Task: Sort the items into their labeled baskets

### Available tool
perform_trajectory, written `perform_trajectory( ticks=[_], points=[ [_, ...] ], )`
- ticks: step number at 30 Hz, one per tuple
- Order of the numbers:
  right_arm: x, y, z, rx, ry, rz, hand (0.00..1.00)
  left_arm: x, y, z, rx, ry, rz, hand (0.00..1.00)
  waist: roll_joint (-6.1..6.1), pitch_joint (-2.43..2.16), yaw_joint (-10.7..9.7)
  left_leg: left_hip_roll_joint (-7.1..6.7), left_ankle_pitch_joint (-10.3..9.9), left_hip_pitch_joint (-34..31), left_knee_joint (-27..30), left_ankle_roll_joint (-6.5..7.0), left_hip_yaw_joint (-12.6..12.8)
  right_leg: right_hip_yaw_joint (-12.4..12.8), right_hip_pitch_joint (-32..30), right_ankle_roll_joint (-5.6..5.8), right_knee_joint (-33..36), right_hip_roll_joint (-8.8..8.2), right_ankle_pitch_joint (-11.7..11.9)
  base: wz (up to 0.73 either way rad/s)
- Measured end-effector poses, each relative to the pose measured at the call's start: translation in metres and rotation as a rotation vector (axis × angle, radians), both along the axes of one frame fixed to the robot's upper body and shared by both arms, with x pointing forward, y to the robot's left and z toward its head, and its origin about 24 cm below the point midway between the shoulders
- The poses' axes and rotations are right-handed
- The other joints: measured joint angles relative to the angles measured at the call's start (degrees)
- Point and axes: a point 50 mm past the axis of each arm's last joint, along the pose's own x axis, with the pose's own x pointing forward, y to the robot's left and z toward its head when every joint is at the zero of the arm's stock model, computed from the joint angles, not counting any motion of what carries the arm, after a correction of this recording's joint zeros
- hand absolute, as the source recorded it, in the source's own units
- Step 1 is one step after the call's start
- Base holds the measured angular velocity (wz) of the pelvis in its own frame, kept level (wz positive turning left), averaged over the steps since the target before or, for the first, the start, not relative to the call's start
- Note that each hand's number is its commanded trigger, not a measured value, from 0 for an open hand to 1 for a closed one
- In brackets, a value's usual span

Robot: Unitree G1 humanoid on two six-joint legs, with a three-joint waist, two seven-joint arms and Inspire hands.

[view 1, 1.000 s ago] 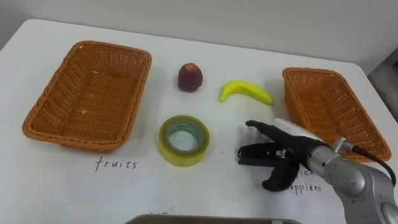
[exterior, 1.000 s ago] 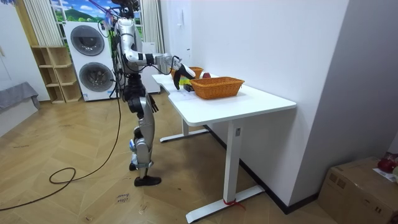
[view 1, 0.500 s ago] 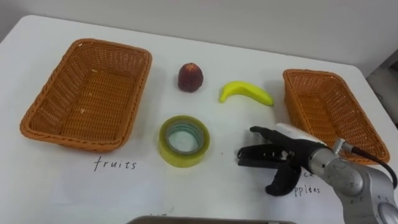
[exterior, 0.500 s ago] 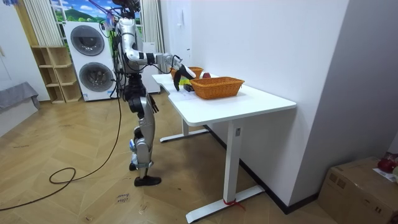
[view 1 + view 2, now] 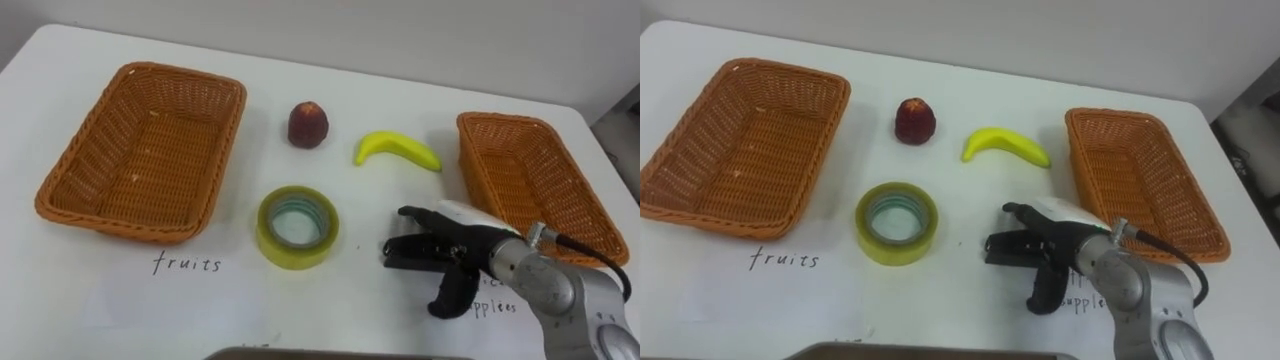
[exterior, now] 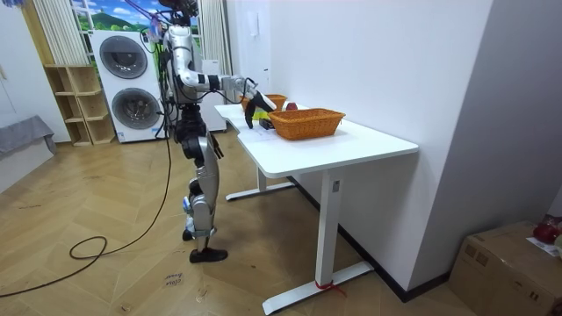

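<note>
Left eye view: right hand (image 5: 472, 248), fingers straight and apart, empty, hovers over the worktop's (image 5: 400, 90) front right, aimed at the black stapler, likely the next pick. Apple (image 5: 308, 124) and banana (image 5: 397, 150) lie nearer the far edge, between the empty left basket (image 5: 185, 77) and right basket (image 5: 500, 118). Room view: robot stands at the worktop's long side. Right eye view: nothing blocks the tape roll.

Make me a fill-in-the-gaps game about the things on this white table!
1. The left basket and the right basket are both ___.
2. The yellow fruit between the apple and the right basket is a ___.
3. The yellow ring in front of the apple is a roll of ___.
4. The right hand, near the right basket, has open fingers and holds ___.

Missing words: empty; banana; tape; nothing.
</note>
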Motion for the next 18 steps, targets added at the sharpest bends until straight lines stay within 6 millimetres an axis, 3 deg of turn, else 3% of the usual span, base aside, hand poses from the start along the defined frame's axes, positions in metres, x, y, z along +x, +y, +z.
perform_trajectory(
  ticks=[6, 18],
  points=[
    [0.001, 0.002, 0.001, 0.008, -0.015, -0.004, 0.00, 0.000, -0.003, -0.001, 0.011, 0.000, -0.007, 0.00, 0.80, 0.07, 0.5, 0.00, 0.0, 0.1, 0.0, 0.00, -0.1, -0.1, 0.1, 0.00, 0.0, -0.02, 0.0, 0.00],
    [0.002, 0.013, 0.001, -0.030, -0.035, 0.020, 0.00, 0.002, -0.007, -0.001, 0.000, -0.010, -0.007, 0.00, 1.03, -0.04, 0.7, 0.00, 0.0, 0.1, 0.1, -0.03, 0.0, 0.1, 0.0, 0.00, 0.0, 0.02, 0.0, 0.00]
  ],
)
